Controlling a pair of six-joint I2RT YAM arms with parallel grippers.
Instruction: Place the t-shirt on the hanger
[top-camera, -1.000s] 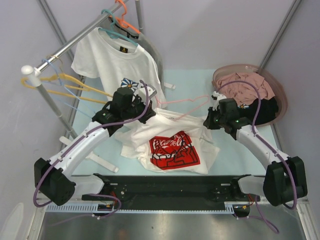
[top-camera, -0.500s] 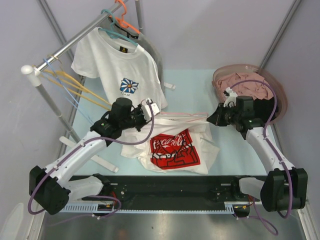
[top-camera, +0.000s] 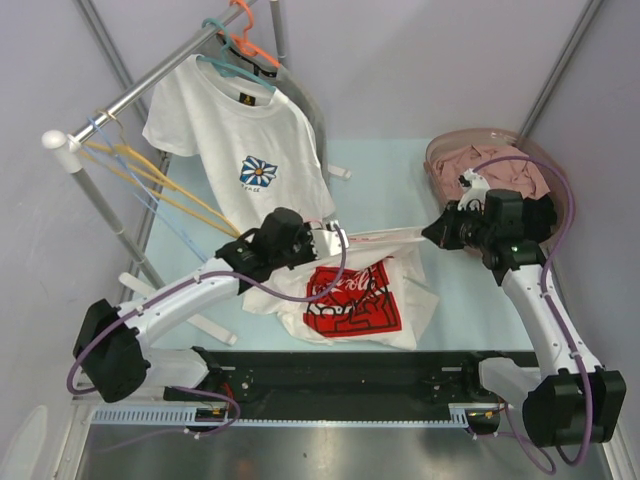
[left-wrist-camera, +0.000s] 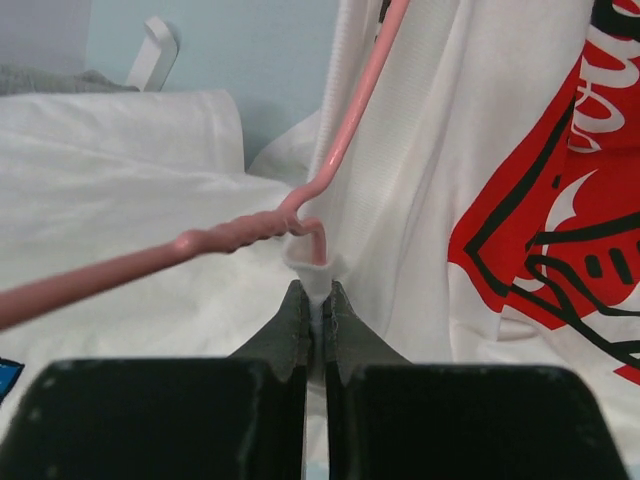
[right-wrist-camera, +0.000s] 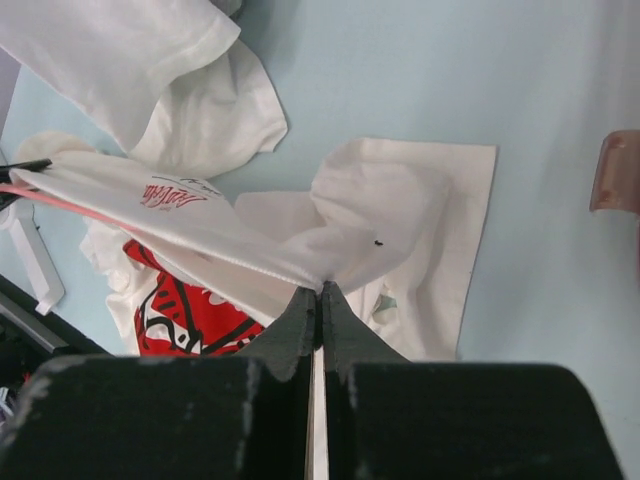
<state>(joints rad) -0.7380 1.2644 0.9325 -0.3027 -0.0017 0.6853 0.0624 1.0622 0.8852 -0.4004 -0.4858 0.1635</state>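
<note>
— White cotton, red chest print: where do we list the t-shirt (top-camera: 350, 300)?
— Lower centre of the top view, on the pale-blue table (top-camera: 390, 170), one edge raised taut between both grippers.
— Pink hanger (top-camera: 380, 235)?
— Along that raised edge. Its bend meets the left gripper (top-camera: 335, 238), whose jaws we record pinched on a white fold.
— Right gripper (top-camera: 432, 231)?
— Centre right, clamped on the shirt's edge.

Coca-Cola script on red print of t-shirt (top-camera: 350, 297), repeated (small, red) near collar
</note>
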